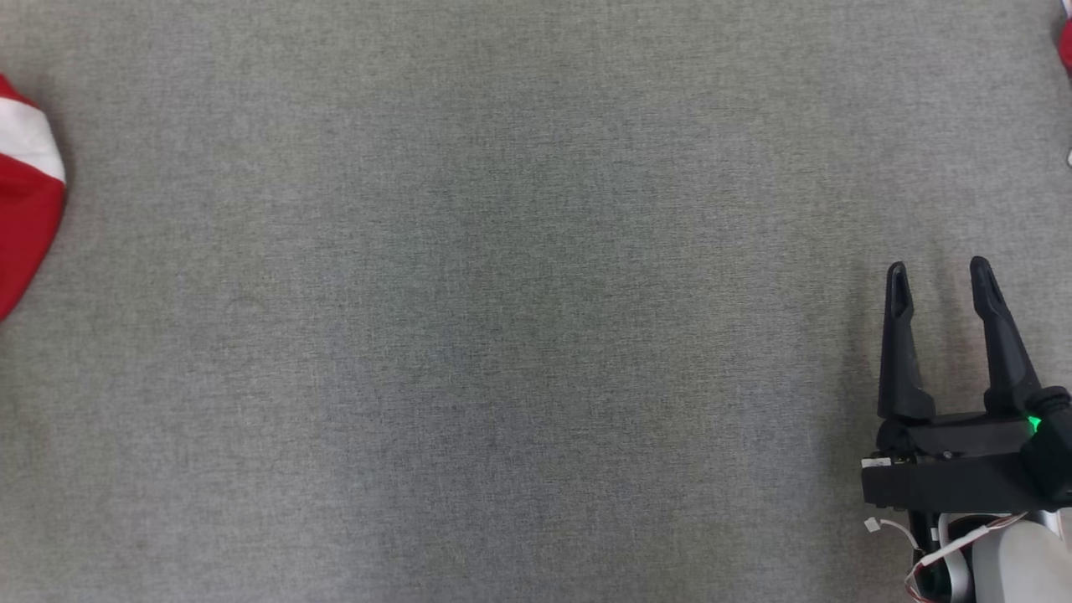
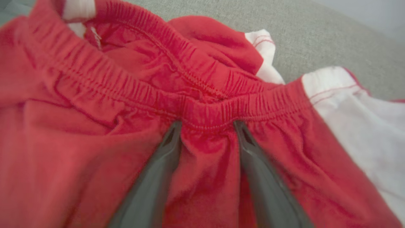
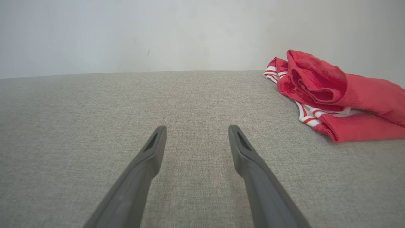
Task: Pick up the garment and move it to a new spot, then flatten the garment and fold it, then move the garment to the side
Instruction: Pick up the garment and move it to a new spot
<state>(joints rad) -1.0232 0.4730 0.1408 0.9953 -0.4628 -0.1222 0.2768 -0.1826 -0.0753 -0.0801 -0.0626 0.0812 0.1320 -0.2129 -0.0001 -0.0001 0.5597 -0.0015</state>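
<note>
The garment (image 2: 196, 79) is red with white panels and a gathered elastic waistband, and it lies crumpled on the grey cloth surface. In the left wrist view, my left gripper (image 2: 207, 123) is pressed down into it just below the waistband. Its two fingers stand apart with a ridge of red fabric bunched between them. In the head view a part of the garment (image 1: 25, 184) shows at the far left edge. My right gripper (image 1: 938, 272) hovers open at the lower right, well away from it. Nothing lies between the right gripper's (image 3: 196, 128) fingers but bare surface.
A grey woven surface (image 1: 502, 335) spreads across the head view. Another red bundle of cloth with white stripes (image 3: 332, 95) lies ahead and to the right of my right gripper, and a sliver of it (image 1: 1065, 42) shows at the top right corner. A pale wall (image 3: 158, 31) rises behind the surface's far edge.
</note>
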